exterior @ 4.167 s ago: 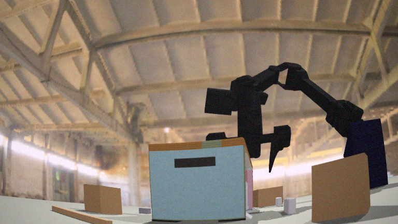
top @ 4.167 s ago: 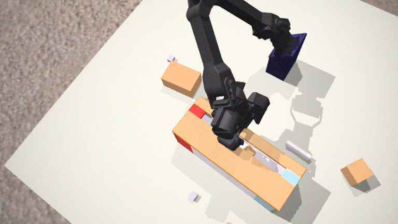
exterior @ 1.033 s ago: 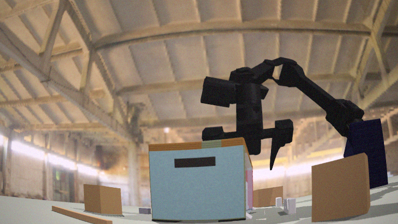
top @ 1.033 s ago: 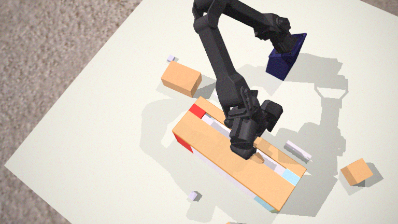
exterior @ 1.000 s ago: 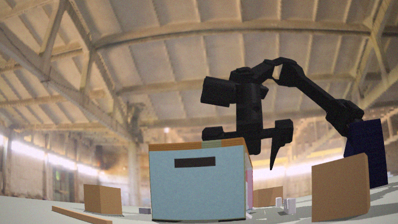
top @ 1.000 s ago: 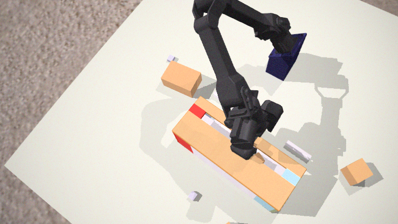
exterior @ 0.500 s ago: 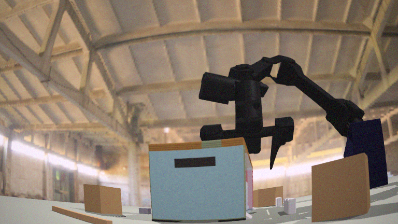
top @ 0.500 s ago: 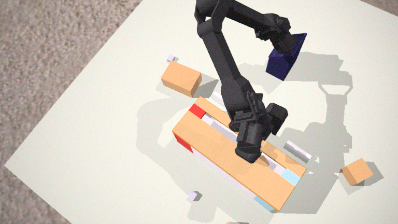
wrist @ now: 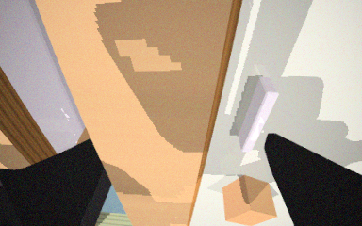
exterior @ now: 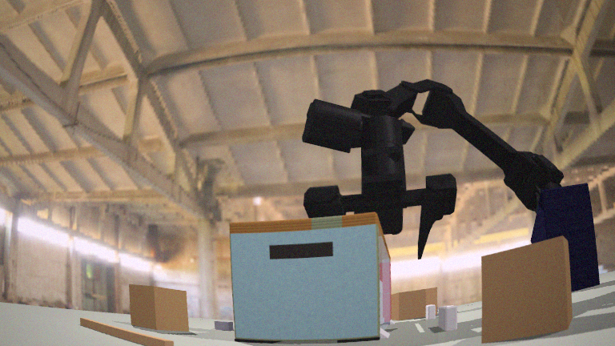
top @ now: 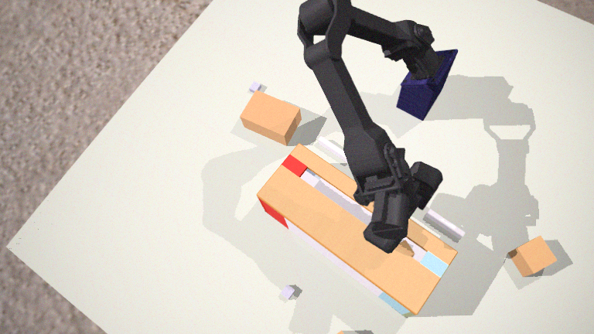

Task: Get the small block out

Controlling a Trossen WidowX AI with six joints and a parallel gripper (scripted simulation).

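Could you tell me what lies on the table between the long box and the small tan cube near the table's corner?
In the top view, a pale bar lies between the long box and the tan cube.

Box [top: 350, 233] is set mid-table [top: 131, 207], lengthwise twd near-right edge. Gripper [top: 385, 236] is held open above its top, nr that end. Arm base [top: 422, 93] stands twd far-right edge. Bar [top: 444, 224] lies beside box on base's side.
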